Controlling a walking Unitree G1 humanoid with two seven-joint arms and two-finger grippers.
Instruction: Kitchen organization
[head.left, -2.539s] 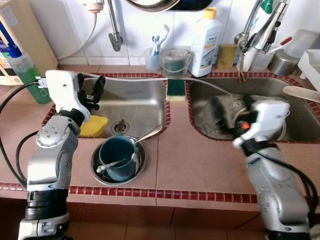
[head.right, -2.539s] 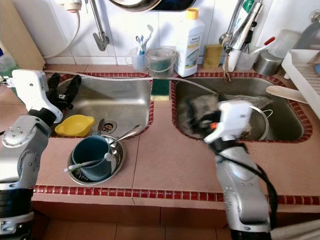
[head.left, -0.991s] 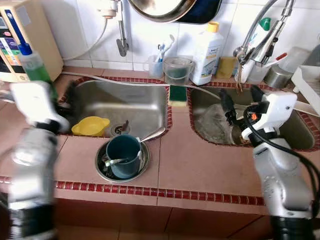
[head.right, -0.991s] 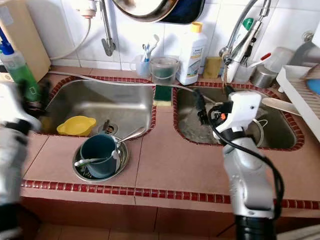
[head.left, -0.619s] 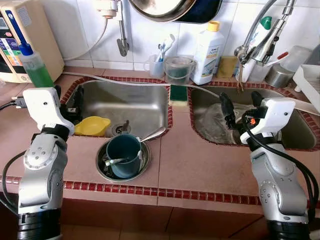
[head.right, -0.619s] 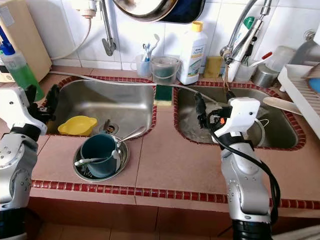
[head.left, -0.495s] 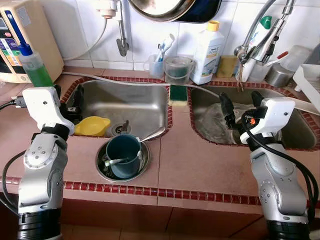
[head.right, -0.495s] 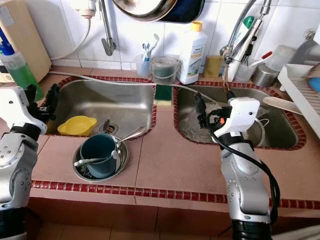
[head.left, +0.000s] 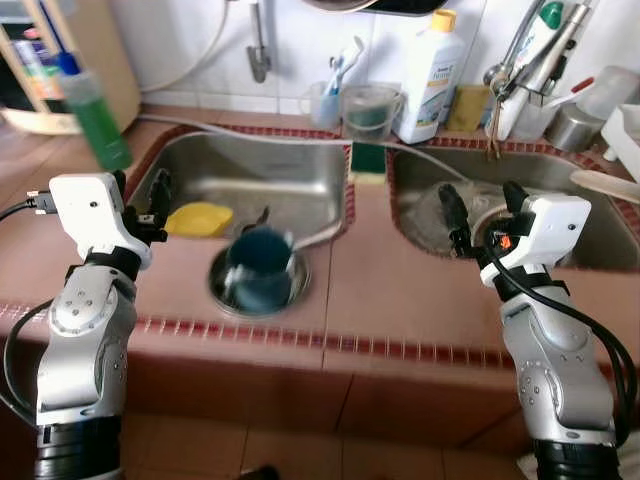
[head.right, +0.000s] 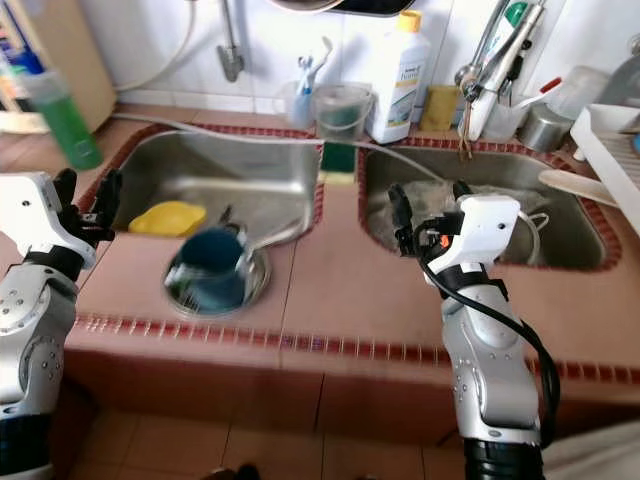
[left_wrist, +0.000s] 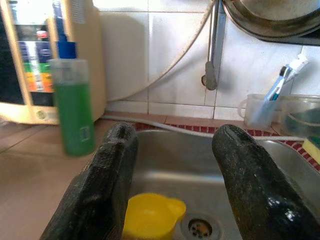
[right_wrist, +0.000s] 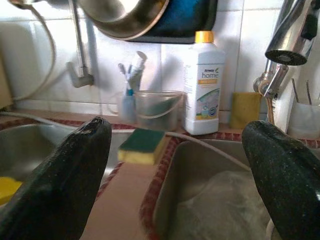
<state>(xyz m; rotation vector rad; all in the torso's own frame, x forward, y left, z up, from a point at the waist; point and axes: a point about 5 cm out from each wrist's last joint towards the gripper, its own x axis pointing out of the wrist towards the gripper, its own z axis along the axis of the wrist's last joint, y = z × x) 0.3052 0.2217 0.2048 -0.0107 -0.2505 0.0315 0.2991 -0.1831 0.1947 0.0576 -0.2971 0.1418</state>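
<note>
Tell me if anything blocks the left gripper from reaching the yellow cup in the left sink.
Nothing visible does. The left gripper, fingers open, hovers at the left sink's near-left rim, and the yellow cup lies just beyond it on the sink floor, with open space between.

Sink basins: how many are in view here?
2: the left basin holds a yellow cup; the right basin sits under the faucet, by the right end effector.
</note>
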